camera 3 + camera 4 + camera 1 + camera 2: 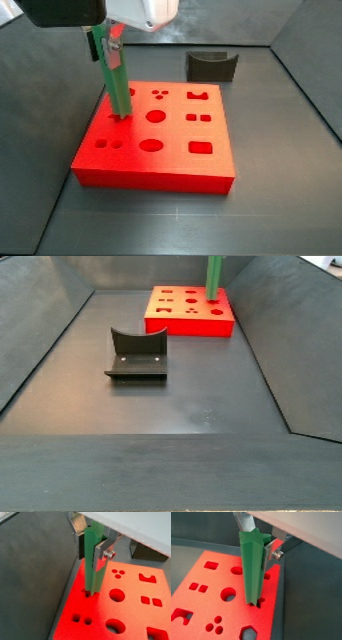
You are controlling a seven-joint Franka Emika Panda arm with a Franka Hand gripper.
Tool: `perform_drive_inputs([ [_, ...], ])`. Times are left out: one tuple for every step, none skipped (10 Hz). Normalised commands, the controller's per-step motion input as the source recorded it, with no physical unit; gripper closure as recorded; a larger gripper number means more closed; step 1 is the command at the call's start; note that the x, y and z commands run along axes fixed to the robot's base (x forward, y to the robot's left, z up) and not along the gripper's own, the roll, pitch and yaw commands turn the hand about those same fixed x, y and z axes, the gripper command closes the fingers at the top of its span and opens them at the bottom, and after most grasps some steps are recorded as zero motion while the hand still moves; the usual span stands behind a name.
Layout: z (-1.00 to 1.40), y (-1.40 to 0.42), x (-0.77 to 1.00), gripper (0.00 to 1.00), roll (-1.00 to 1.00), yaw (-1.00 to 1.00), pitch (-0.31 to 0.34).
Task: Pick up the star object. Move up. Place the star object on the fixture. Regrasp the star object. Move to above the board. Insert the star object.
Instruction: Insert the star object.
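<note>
Over the board's edge is where I have the arm right now. Biggest thing first: the dark bin floor [201, 396] under everything, carrying the board [167, 150], red slab, shaped holes in its top. The fixture [138, 354] sits on the floor well apart from the board, nothing in its notch.

Next down, the star object [114, 85]: green peg, upright, lower tip touching the board top at the star hole near one edge. In both wrist views the tip looks just entered or right at the mouth [252, 603]; I can't tell how deep.

The tool [100, 549] is clamped on the star object's upper part, silver fingers [272, 549] flat against its side.

Handling, my judgement: the peg looks rigid and light, smooth ribbed plastic, so it could slip or twist in the pads under side load. Grip high, as it is, leaves the length free to go down; the star points must line up with the hole or it jams.

Hard to make out:
- the far finger, hidden behind the peg in both wrist views
- the tool and peg top, cut off in a side view [214, 276]
- star hole outline, covered by the peg tip [88, 592]
</note>
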Motion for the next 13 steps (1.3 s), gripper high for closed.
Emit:
perform_drive_inputs([
  [-0.21,0.0,0.0,1.0,-0.07,-0.13,-0.023],
  [-0.05,0.0,0.0,1.0,-0.02,-0.06,0.0],
  [-0.02,0.0,-0.01,1.0,0.0,0.0,0.0],
  [-0.09,0.03,-0.08,1.0,0.0,-0.11,0.0],
  [-0.1,0.06,-0.12,1.0,-0.02,-0.18,0.0],
  [-0.1,0.06,-0.1,1.0,-0.03,-0.17,0.0],
  [-0.09,0.07,0.0,1.0,-0.07,-0.15,-0.003],
  [-0.25,0.15,0.03,1.0,-0.23,-0.24,-0.001],
  [-0.37,0.14,0.07,1.0,-0.28,-0.31,0.0],
  [-0.38,0.05,0.0,1.0,-0.25,-0.35,0.0],
  [-0.26,0.0,0.0,1.0,-0.15,-0.29,0.0],
  [-0.17,0.0,-0.07,1.0,-0.06,-0.17,-0.011],
  [-0.12,0.0,-0.25,1.0,-0.03,-0.15,-0.031],
])
